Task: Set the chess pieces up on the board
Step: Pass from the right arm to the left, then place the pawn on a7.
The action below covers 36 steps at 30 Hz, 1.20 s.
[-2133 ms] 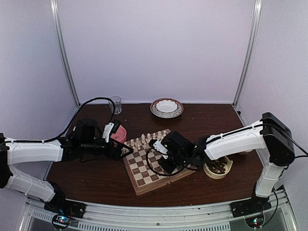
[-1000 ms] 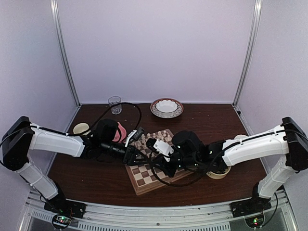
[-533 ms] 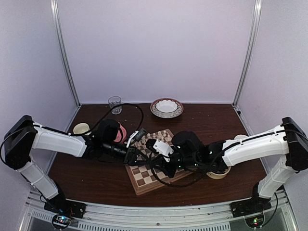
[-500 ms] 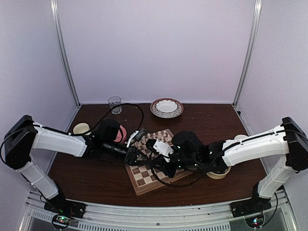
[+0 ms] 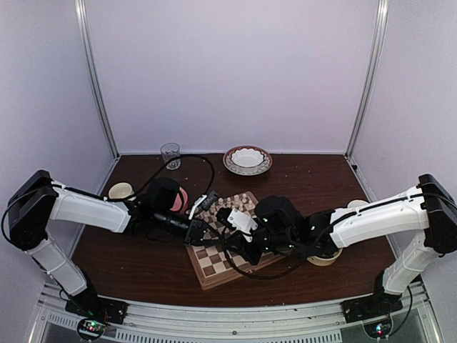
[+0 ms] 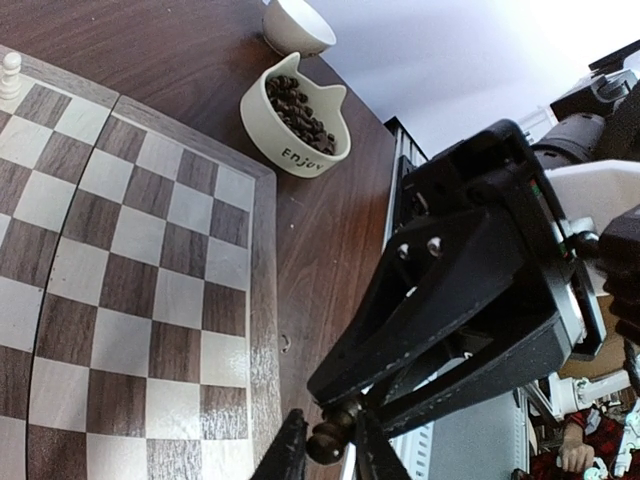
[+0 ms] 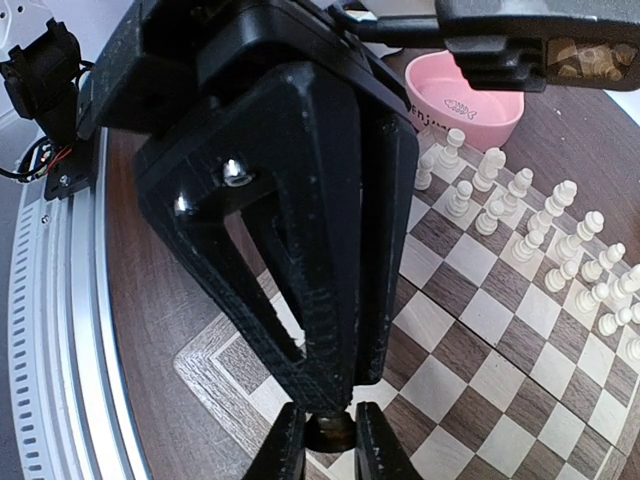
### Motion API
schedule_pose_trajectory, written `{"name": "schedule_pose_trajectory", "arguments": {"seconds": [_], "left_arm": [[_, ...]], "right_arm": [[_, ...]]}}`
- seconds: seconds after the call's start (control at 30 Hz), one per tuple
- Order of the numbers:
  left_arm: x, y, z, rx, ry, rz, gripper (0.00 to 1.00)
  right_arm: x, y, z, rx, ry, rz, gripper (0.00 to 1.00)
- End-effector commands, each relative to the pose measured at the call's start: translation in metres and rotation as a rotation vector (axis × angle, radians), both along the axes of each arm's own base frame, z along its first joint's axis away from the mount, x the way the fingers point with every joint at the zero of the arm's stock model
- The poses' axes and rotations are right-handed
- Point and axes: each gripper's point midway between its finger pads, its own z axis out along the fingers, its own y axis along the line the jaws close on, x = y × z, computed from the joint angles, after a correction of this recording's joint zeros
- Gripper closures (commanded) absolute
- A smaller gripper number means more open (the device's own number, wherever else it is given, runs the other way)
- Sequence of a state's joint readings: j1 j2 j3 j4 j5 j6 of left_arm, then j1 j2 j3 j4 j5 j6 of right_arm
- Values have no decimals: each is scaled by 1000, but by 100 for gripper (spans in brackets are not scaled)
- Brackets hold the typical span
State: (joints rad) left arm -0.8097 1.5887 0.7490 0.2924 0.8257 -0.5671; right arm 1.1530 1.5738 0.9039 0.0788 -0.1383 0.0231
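A dark brown chess piece (image 6: 330,438) hangs in the air between both grippers, just above the board (image 5: 207,268) near its front left corner. My left gripper (image 6: 328,452) is shut on the piece's rounded end. My right gripper (image 7: 328,447) is shut on the other end of the same chess piece (image 7: 328,432). The two grippers meet tip to tip, left gripper (image 5: 214,240) against right gripper (image 5: 227,245). More dark chess pieces fill a cream cup (image 6: 295,110) off the board's right side. The board's near rows are bare.
Pale cream chessmen (image 5: 228,205) stand in two rows along the board's far side. A pink bowl (image 5: 178,200) sits behind my left arm, and a cream cup (image 5: 120,191) left of it. A glass (image 5: 170,153) and a patterned dish (image 5: 247,160) stand at the back.
The left arm reached in over the board towards the right gripper. Its jaws then narrowed onto the dark piece that the right gripper holds. The right arm rose and moved sideways.
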Motion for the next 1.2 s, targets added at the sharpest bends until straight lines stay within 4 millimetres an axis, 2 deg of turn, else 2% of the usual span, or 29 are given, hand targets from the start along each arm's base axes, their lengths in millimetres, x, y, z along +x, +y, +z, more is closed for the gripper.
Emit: {"name": "schedule_pose_trajectory", "arguments": {"seconds": [0.0,0.23,0.4,0.57,0.67,0.87,1.07,1.17], "left_arm": [[0,-10,16,-59,-35,-41,84],[-1,-10,18,-62,-38,-43,92],[2,-8,18,-41,-57,-19,95],[16,4,1,108,-94,69,100],[23,11,-8,195,-128,106,100],[25,18,-18,354,-206,132,100],[19,20,-32,614,-422,124,100],[17,19,-43,699,-458,108,100]], "right_arm": [[6,-3,17,34,-51,-36,83],[11,-5,14,21,-64,-66,81],[12,-5,13,17,-64,-71,63],[14,-12,21,47,-88,-98,45],[14,-19,31,81,-107,-112,40],[39,-53,48,109,-209,-319,39],[63,-94,61,93,-302,-552,38],[73,-108,63,64,-335,-647,38]]}}
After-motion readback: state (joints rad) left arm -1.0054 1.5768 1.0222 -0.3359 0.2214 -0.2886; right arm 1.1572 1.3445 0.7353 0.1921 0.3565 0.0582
